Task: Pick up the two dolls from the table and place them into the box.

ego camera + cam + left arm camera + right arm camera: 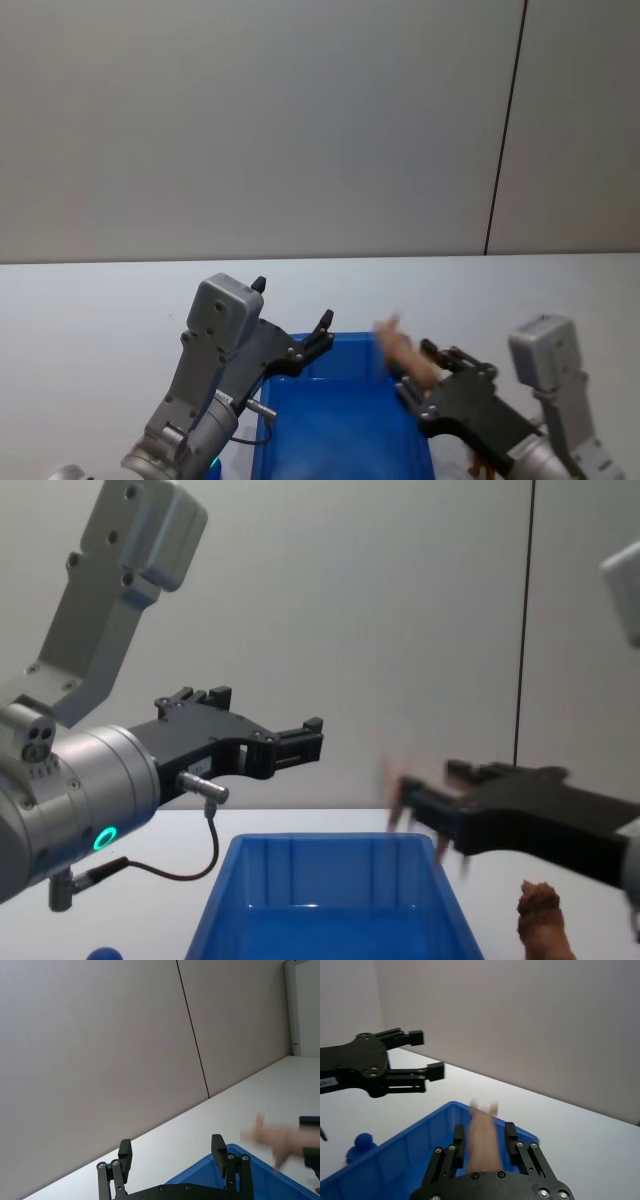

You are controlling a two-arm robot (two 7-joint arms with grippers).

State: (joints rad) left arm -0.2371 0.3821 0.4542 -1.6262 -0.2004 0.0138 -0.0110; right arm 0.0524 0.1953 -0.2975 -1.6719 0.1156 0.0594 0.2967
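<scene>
Head view: the right tool [412, 368] is opening around the pale pink doll [398, 350], which sticks out ahead of its fingers, blurred, above the far right corner of the blue box [340, 430]. The left tool [292, 312] hangs with its fingers spread and nothing between them, over the box's far left corner, and the white surface [100, 300] stretches beyond both. Left wrist view: between and just past the left tool's parted fingers [218, 1147] lies the box's rim, and farther off to one side is the pink doll, a soft smear in front of the other arm's dark tool. Right wrist view: the pink doll sits squarely between the right tool's fingers [511, 1132], with the open box directly beneath and ahead. The empty left tool is across from it, and a small round blue object [364, 1141] lies outside the box's wall. Chest view: the reddish-brown doll [540, 915] lies on the surface below the right tool, just outside the box's right wall, and no tool touches it. By this evidence the job is under halfway: the first doll is being let go over the box but is not yet inside, and the second has yet to be picked up.
</scene>
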